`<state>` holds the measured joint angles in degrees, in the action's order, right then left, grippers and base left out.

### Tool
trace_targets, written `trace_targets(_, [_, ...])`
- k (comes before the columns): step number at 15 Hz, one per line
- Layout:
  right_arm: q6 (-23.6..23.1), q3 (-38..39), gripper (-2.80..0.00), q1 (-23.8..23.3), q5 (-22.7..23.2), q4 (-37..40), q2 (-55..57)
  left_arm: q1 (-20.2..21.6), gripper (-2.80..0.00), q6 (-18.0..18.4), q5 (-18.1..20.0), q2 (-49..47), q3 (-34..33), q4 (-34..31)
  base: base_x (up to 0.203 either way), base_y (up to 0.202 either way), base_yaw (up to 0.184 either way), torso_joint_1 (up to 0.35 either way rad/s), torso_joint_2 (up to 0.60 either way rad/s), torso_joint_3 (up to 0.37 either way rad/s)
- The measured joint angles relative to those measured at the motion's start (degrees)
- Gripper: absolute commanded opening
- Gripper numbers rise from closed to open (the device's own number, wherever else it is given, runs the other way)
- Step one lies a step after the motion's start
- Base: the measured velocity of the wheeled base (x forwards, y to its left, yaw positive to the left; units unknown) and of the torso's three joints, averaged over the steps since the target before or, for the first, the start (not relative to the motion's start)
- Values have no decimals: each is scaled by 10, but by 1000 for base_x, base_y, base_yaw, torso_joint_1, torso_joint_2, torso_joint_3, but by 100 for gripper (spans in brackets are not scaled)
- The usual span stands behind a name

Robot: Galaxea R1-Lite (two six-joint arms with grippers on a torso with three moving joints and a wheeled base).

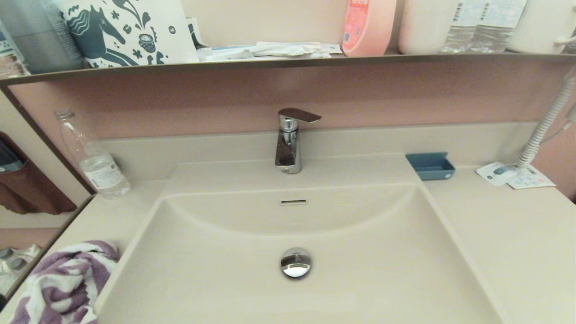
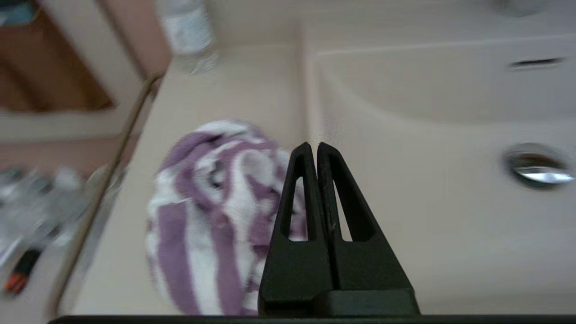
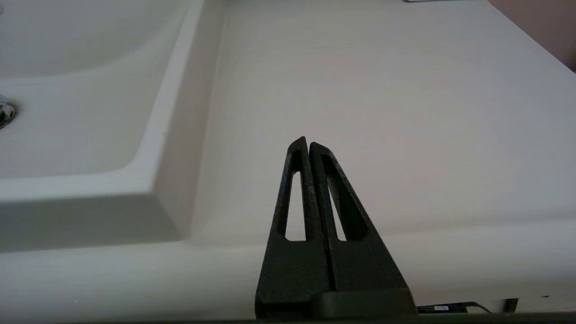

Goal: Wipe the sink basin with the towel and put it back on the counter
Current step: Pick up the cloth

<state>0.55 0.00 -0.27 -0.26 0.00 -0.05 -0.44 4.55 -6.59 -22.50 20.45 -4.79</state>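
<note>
Both grippers empty, fingers pressed together: your left gripper (image 2: 313, 146) above the striped towel (image 1: 63, 283), tabletop (image 1: 517, 234) at 8 o'clock of the sink basin (image 1: 216, 274); right gripper (image 3: 307, 143) over tabletop at 4.

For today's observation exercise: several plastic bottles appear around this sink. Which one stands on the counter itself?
The clear water bottle left of the sink basin; some others sit on the shelf above.

Both arms sit low, the left gripper (image 2: 313, 148) and right gripper (image 3: 306, 143) each with fingers pressed together.
</note>
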Motion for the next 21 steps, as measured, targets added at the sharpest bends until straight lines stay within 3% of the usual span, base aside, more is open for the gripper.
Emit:
trace_targets(4, [0, 0, -280, 0, 0, 0, 0, 28, -280, 0, -108, -143, 63, -25, 0, 0, 0, 0, 0, 0])
trace_targets(7, [0, 0, -280, 0, 0, 0, 0, 71, -280, 0, -115, -193, 149, -167, 0, 0, 0, 0, 0, 0])
trace_targets(9, [0, 0, -280, 0, 0, 0, 0, 81, -280, -1, -78, -204, 216, -295, 0, 0, 0, 0, 0, 0])
trace_targets(12, [0, 0, -280, 0, 0, 0, 0, 86, -280, -1, 48, -211, 305, -481, 0, 0, 0, 0, 0, 0])
trace_targets(14, [0, 0, -280, 0, 0, 0, 0, 86, -280, -1, 116, -220, 316, -528, 0, 0, 0, 0, 0, 0])
trace_targets(16, [0, 0, -280, 0, 0, 0, 0, 90, -280, -2, 138, -241, 316, -518, 0, 0, 0, 0, 0, 0])
trace_targets(17, [0, 0, -280, 0, 0, 0, 0, 91, -43, -2, 142, -254, 315, -504, 0, 0, 0, 0, 0, 0])
trace_targets(18, [0, 0, -280, 0, 0, 0, 0, 93, 0, -2, 148, -268, 315, -482, 0, 0, 0, 0, 0, 0])
trace_targets(21, [0, 0, -280, 0, 0, 0, 0, 94, 0, 1, 159, -321, 320, -433, 0, 0, 0, 0, 0, 0])
